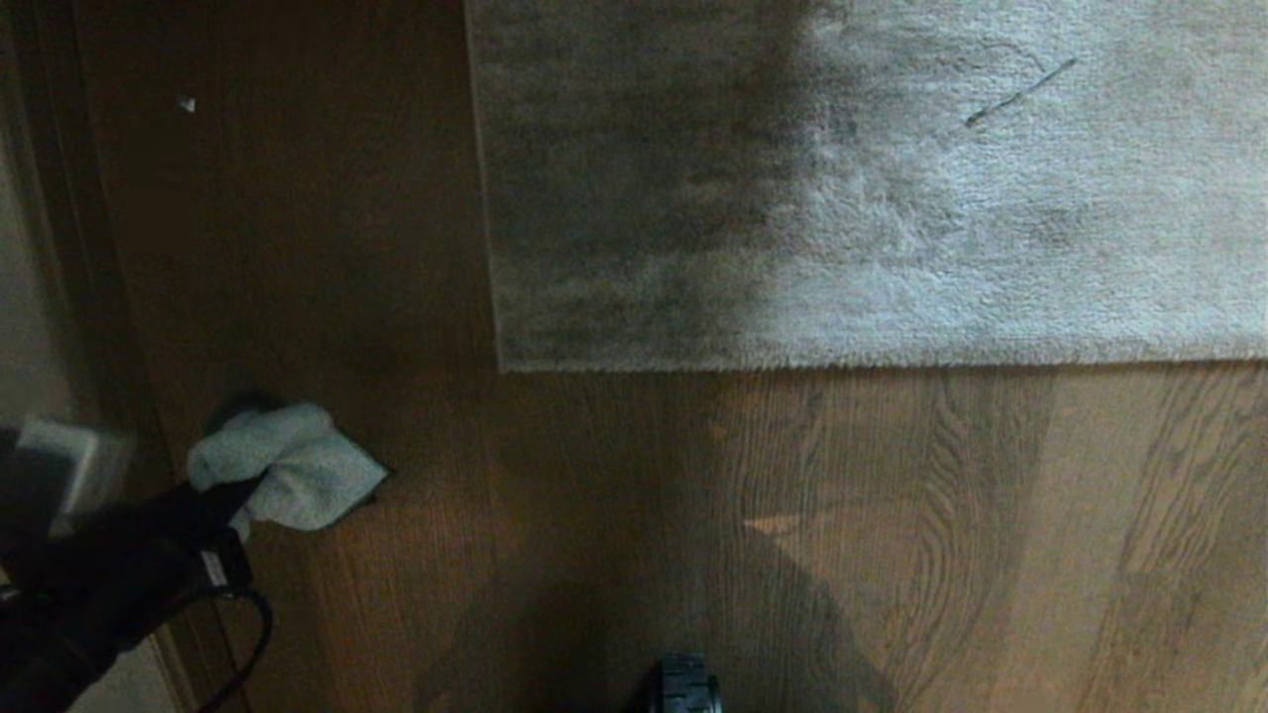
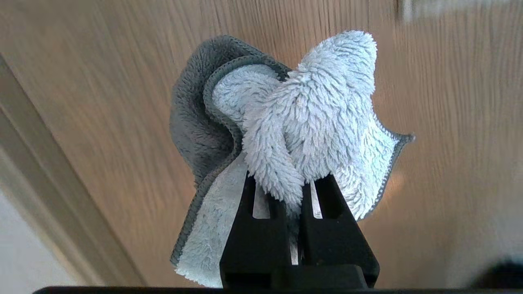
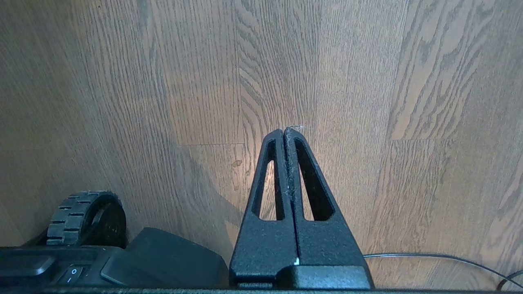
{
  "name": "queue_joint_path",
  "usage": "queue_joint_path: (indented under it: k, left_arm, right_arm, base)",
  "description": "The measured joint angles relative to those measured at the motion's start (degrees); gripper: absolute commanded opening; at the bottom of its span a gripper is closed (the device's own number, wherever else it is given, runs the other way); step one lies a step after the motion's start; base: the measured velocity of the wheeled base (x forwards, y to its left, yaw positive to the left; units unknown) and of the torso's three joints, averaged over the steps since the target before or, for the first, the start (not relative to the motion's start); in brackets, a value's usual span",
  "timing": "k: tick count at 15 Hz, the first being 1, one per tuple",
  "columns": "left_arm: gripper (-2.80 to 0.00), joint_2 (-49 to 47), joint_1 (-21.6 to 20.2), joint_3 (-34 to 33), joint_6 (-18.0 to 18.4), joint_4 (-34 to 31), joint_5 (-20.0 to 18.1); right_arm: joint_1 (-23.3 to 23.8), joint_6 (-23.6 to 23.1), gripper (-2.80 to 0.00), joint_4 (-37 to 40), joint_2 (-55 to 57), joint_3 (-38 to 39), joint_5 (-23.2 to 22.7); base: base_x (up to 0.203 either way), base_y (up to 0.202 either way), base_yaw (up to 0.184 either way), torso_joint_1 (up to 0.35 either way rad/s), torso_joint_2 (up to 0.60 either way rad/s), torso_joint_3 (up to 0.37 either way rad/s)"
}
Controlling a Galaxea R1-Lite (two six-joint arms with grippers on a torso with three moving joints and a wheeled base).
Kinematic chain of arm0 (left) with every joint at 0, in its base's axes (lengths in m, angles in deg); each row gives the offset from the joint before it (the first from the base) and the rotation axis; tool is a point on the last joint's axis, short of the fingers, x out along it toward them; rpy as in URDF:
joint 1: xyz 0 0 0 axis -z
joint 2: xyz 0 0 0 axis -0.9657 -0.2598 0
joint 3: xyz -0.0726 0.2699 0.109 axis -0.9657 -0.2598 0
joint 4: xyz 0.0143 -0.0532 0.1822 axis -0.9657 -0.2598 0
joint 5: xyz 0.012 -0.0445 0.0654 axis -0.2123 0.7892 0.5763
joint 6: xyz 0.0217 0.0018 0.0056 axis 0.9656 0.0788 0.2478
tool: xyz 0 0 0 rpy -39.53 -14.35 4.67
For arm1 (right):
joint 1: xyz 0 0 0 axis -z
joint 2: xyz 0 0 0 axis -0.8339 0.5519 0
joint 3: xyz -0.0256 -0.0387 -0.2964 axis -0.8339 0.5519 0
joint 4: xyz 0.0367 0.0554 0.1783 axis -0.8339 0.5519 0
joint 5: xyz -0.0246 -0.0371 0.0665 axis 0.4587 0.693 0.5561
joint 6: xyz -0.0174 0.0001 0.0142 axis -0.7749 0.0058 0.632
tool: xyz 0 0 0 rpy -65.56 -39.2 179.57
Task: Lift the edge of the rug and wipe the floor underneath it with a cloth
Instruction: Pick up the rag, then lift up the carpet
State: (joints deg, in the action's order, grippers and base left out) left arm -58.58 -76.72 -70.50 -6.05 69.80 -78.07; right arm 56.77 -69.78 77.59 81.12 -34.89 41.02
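The light-grey plush rug lies flat across the far part of the head view, its rug edge (image 1: 872, 364) straight and its corner at the near left. A pale terry cloth (image 1: 292, 465) with a grey hem hangs bunched from my left gripper (image 1: 238, 495) at the left, well short of the rug. In the left wrist view the black fingers (image 2: 261, 212) are shut on the cloth (image 2: 314, 118), a fold pinched between them, above the brown wood-grain floor (image 2: 449, 143). My right gripper (image 3: 284, 131) is shut and empty over the bare floor (image 3: 408, 81).
A dark door frame or skirting (image 1: 59, 248) runs along the far left. A base wheel (image 3: 77, 216) and a thin cable (image 3: 429, 256) lie near the right gripper. A small white speck (image 1: 186, 103) sits on the floor left of the rug.
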Motion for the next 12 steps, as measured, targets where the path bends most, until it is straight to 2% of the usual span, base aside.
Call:
queue_joint_path:
  k: [3,9,12]
  left_arm:
    - [-2.80,3.9,0.0,-0.5,0.4,-8.9,-0.6]
    - [-2.80,12.2,0.0,-0.5,1.8,-22.4,-1.9]
    - [-2.80,19.2,0.0,-0.5,3.6,-34.6,-1.9]
  right_arm:
    - [0.0,0.0,-2.80,0.0,0.0,0.0,0.0]
    - [0.0,0.1,-2.80,0.0,0.0,0.0,0.0]
    - [0.0,0.0,-2.80,0.0,0.0,0.0,0.0]
  base:
    - [0.000,0.000,0.000,0.000,0.00,0.000]
    - [0.000,0.000,0.000,0.000,0.00,0.000]
    - [0.000,0.000,0.000,0.000,0.00,0.000]
